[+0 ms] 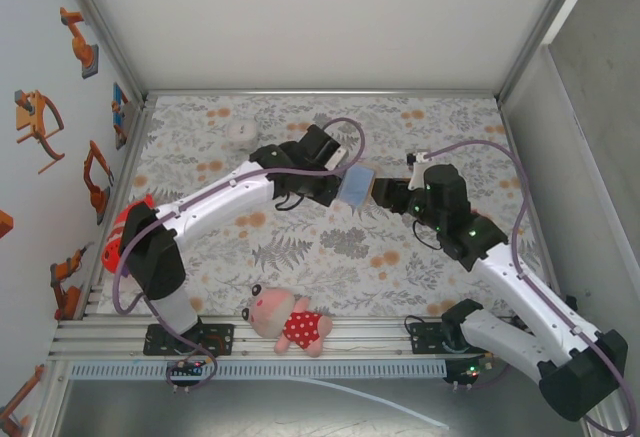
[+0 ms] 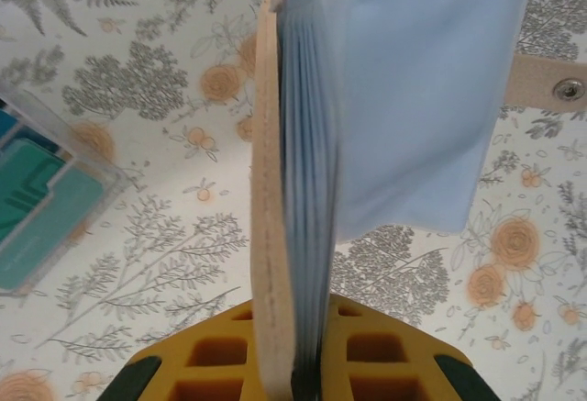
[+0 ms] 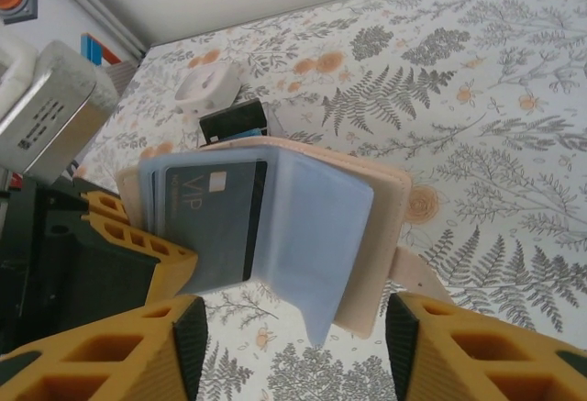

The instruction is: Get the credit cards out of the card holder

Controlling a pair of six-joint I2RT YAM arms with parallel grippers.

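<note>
The card holder (image 1: 355, 185), tan leather with blue-grey sleeves, hangs above the middle of the table. My left gripper (image 2: 293, 314) is shut on its tan cover (image 2: 266, 236) and the stack of sleeves. Its snap tab (image 2: 550, 84) sticks out to the right. In the right wrist view the card holder (image 3: 367, 227) stands open, and a dark credit card (image 3: 206, 217) marked VIP sits in a sleeve. My right gripper (image 3: 298, 346) is open just below it, its fingers (image 3: 193, 346) either side of a loose sleeve's lower corner, gripping nothing. From above, the right gripper (image 1: 385, 193) faces the holder's right edge.
A clear plastic box with teal and blue cards in it lies on the floral cloth, its dark top (image 3: 234, 124) next to a white round object (image 1: 241, 133). A plush pig in a red dress (image 1: 288, 322) lies near the front edge. Walls enclose the table on three sides.
</note>
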